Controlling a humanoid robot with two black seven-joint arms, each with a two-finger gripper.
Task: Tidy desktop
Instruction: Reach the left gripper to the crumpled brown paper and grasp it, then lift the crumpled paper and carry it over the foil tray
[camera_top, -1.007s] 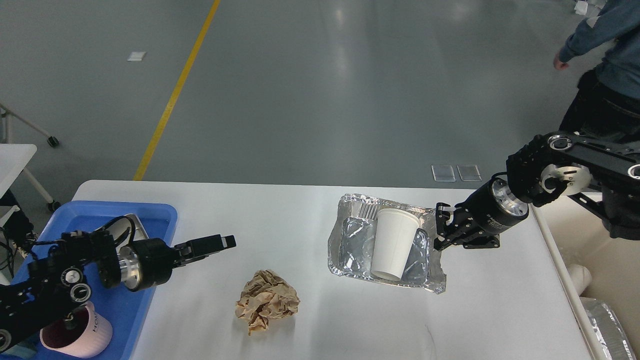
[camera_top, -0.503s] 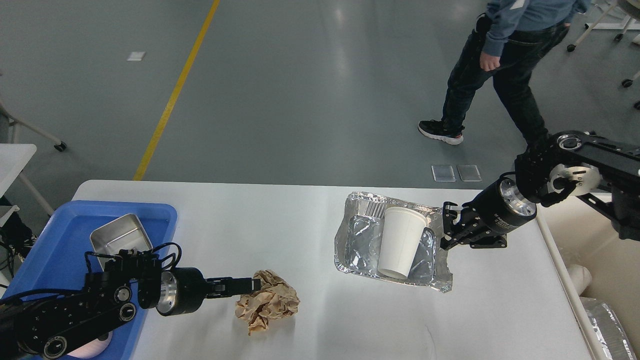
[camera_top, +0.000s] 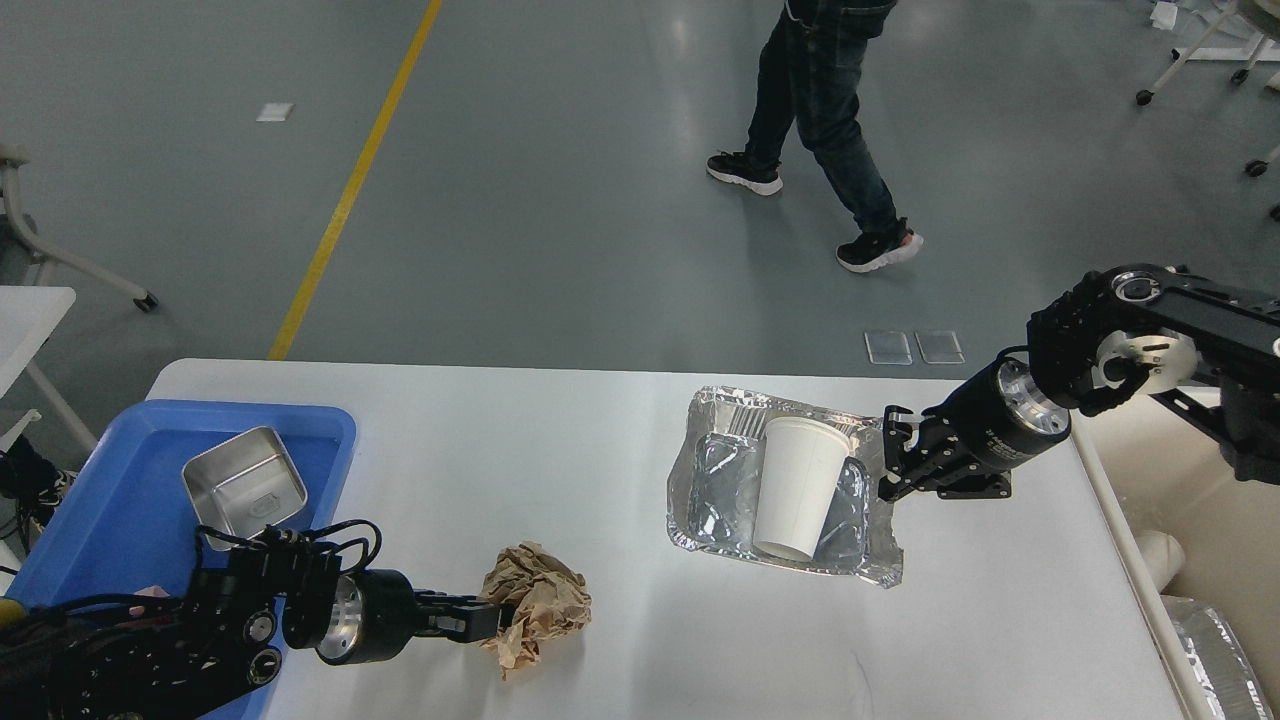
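The desktop is filling most of the lower view, running from the blue tray at its left end to the beige bin just past its right edge. The blue tray is carrying a small metal pan near its far side. Right of centre above the desktop a crumpled foil tray is held in the air, and a white paper cup is lying on its side inside it. Toward the near edge a brown paper ball is resting on the white surface. The left gripper is pressing into the paper ball's left side, its fingers pinching the paper. The right gripper is holding the foil tray up by its right rim. A person's legs are crossing the grey floor beyond the table.
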